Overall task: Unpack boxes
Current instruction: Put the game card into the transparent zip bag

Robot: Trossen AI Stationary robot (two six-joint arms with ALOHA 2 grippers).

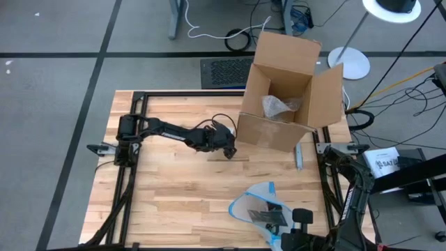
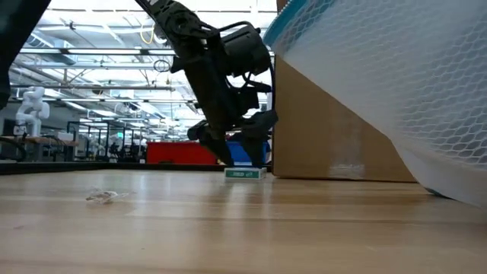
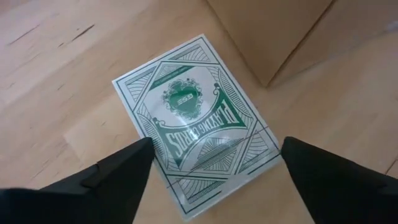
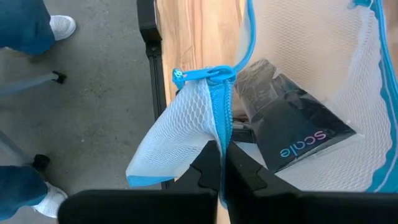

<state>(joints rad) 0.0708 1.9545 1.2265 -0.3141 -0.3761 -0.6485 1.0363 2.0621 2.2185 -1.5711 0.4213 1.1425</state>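
The brown cardboard box [image 1: 289,90] stands on its bottom at the table's far right, flaps open, with a crumpled clear bag [image 1: 279,106] inside. A green pack of playing cards [image 3: 196,121] lies flat on the table by the box's near left corner [image 2: 243,174]. My left gripper [image 3: 214,168] is open just above the pack, slanting down, one finger on either side of it [image 1: 228,148]. At the near edge, my right gripper [image 4: 222,167] is shut on a white mesh pouch with a blue edge [image 1: 254,206]. The pouch holds a flat black packet marked "scale" [image 4: 298,134]. My right gripper pinches the pouch's blue zipper edge [image 4: 222,134] between its two fingers, beside the zip pull. The fingers come from above, slanting down. The mesh hangs slack around the fingers, one corner [image 4: 161,155] flopped over past the table's edge, with the black packet lying inside.
A small grey-blue item [image 1: 298,157] lies on the table by the box's near right corner. A clear scrap [image 2: 103,196] lies on the bare wood to the left. A black grille-topped unit [image 1: 224,71] sits beyond the far edge. A person's legs and white shoes [image 4: 59,25] show beside the table.
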